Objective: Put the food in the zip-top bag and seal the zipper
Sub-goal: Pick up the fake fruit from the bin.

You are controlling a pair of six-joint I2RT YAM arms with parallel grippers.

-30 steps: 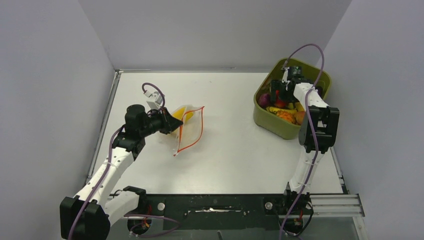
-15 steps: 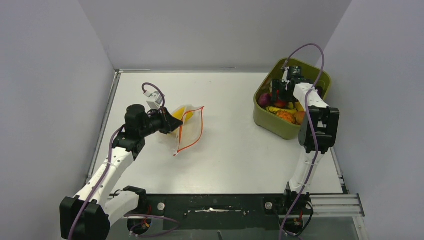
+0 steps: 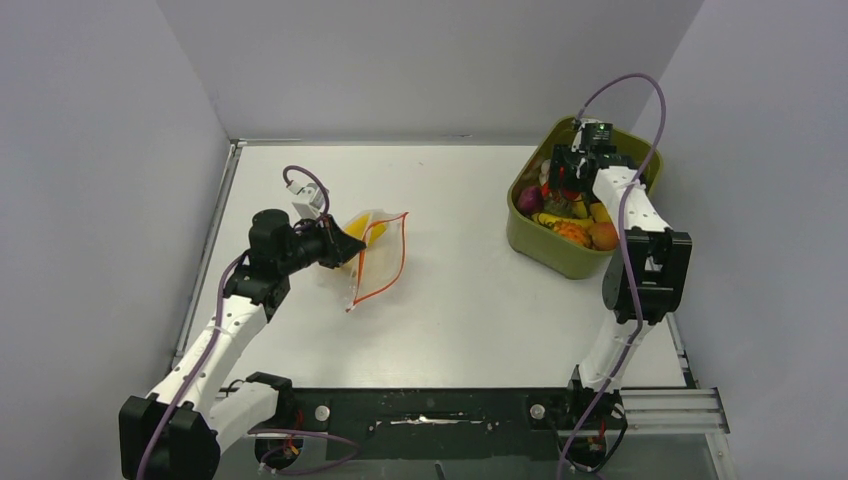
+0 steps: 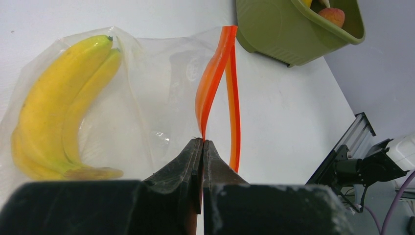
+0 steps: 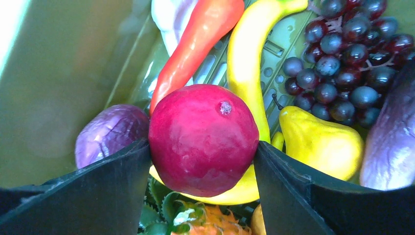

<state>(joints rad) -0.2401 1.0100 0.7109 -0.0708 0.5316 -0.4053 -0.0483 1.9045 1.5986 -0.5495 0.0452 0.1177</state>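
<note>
R arm has shifted since the earlier frame: elbow swung out to the right, cable loop sits higher, wrist re-angled over the bin. L arm and bag unchanged.

R gripper [image 5: 203, 147] is down inside the olive-green bin [image 3: 545, 255], clamped on the red round fruit [image 5: 203, 137]; both fingers [image 5: 122, 181] press its sides in the wrist view. Fruit sits above other food in the bin: orange-red pepper [image 5: 200, 34] behind it, a long yellow piece [image 5: 249, 54] under and behind, dark grapes [image 5: 347, 54] at upper right, yellow pear [image 5: 320, 142] just right of it, purple veg [image 5: 110, 132] at left touching the L finger, another purple piece [image 5: 394, 142] at the far right edge. Can't tell if the fruit is off the pile yet.

L gripper [image 4: 202, 142] is clenched on the zipper [image 4: 215, 73] of the zip-top bag [image 4: 161, 98], pinching one orange-red strip; the 2nd strip runs apart beside it, so the mouth is open. Bag lies on the counter [image 3: 480, 300], center-left, well apart from the bin. Bananas [image 4: 58, 103] are inside the bag, at the end away from the mouth. Peach [image 4: 332, 14] shows in the bin's corner in the L wrist view.
</note>
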